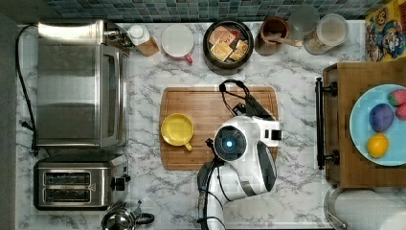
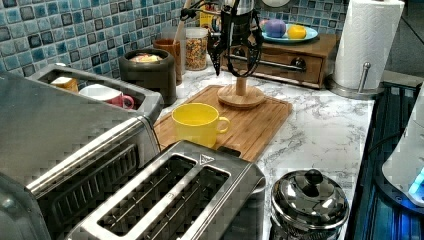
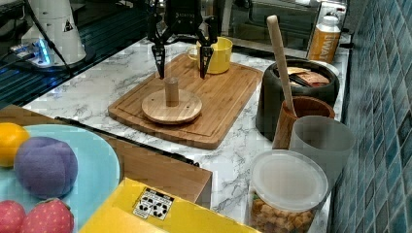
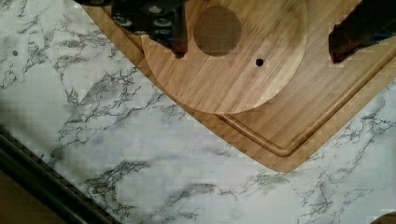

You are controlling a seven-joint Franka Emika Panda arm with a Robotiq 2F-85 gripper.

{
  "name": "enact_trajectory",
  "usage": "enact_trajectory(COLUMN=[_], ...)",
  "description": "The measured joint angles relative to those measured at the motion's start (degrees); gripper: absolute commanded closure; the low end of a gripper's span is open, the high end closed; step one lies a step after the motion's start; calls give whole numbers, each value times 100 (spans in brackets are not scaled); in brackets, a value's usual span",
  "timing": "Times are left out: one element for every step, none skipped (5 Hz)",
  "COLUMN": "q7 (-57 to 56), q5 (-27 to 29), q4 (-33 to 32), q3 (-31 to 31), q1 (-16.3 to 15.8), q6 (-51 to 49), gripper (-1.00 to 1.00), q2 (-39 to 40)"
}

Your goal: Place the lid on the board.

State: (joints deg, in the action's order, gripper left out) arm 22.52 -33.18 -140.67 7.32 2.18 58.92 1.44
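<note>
The lid [image 3: 183, 109], a pale round wooden disc with an upright knob, lies flat on the board [image 3: 228, 92] near the corner by the tray. My gripper [image 3: 181, 74] hangs open just above the knob, one finger to each side, touching nothing. The wrist view shows the lid [image 4: 233, 79] between the two dark fingertips [image 4: 177, 44], resting on the board [image 4: 327, 107]. In the left view the lid [image 2: 241, 96] sits at the far end of the board [image 2: 260, 122] under the gripper [image 2: 237, 57]. My arm [image 1: 244, 143] covers that part of the board [image 1: 201, 103] in the top view.
A yellow cup [image 1: 177, 129] stands on the board's other end. Behind the board are a black jar [image 1: 228, 45], a wooden utensil holder [image 3: 303, 116] and plastic containers. The tray with black handles [image 1: 344, 124] carries a blue plate of fruit. A toaster [image 1: 72, 184] and an oven [image 1: 76, 81] stand by.
</note>
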Motion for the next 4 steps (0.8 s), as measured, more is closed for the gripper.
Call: enact_trajectory(q7=[0, 0, 1, 0], q5=[31, 28, 8, 8], q4=[0, 0, 0, 0], q3=[-13, -24, -26, -4], q1=[2, 2, -12, -10], q6=[22, 28, 62, 62], gripper=[-100, -100, -100, -100], q2=[19, 17, 20, 17])
